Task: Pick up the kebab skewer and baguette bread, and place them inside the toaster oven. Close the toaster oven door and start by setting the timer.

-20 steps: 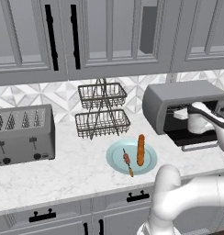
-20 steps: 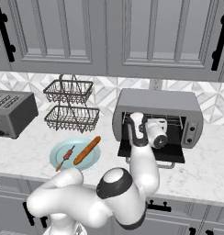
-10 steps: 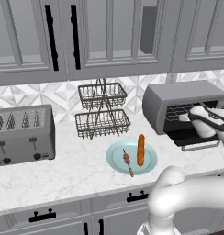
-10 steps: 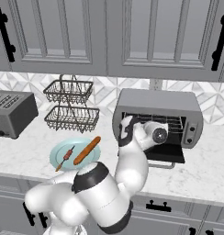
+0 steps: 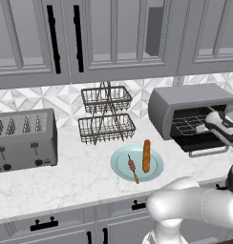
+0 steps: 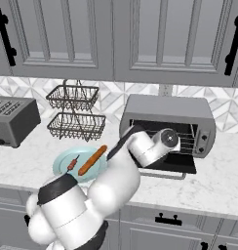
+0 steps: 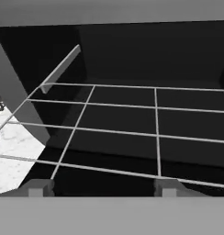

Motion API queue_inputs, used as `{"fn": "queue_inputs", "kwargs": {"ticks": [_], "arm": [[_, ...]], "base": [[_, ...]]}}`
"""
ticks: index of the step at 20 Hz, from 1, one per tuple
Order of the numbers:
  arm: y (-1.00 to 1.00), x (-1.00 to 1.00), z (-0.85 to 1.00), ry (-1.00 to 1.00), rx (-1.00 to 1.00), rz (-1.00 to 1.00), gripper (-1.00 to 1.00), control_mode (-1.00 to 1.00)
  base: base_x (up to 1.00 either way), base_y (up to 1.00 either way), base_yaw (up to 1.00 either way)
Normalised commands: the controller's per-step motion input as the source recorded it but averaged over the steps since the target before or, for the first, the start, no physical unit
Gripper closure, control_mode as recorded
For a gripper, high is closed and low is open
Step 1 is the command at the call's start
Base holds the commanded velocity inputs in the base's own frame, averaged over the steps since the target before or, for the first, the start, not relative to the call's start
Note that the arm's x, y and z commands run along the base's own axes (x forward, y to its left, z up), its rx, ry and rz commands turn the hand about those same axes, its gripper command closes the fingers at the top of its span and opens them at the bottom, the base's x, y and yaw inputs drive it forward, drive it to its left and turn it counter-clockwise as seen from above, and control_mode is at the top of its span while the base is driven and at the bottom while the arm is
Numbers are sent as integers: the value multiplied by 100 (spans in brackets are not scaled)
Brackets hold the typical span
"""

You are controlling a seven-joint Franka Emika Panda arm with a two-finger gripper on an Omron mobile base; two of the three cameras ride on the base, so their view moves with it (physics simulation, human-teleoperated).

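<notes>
The gripper [image 7: 100, 187] hangs at the mouth of the toaster oven [image 5: 190, 112], jaws spread wide and holding nothing, over its wire rack [image 7: 132, 124]. The kebab skewer [image 5: 132, 167] and baguette [image 5: 146, 155] lie side by side on the teal plate [image 5: 121, 164].

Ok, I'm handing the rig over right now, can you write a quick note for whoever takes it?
Claw: open, holding nothing, at the mouth of the toaster oven facing its wire rack.
Kebab skewer and baguette lie side by side on the teal plate on the counter.
Done: oven door is down.
Left: load both foods, shut the door, set the timer.
</notes>
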Motion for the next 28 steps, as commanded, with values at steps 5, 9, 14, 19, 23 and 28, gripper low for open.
{"fn": "queue_inputs", "kwargs": {"ticks": [5,9,14,19,23,28], "arm": [[-4,-100,67,17,0,0,-100,-100],[30,-100,89,14,0,0,-100,-100],[99,-80,18,15,0,-1,-100,-100],[100,-43,-29,9,0,-4,-100,-100],[100,36,-16,14,0,-9,-100,-100],[97,42,-9,23,0,-6,-100,-100]], "base": [[0,0,0],[0,0,0],[0,0,0],[0,0,0],[0,0,0],[0,0,0]]}}
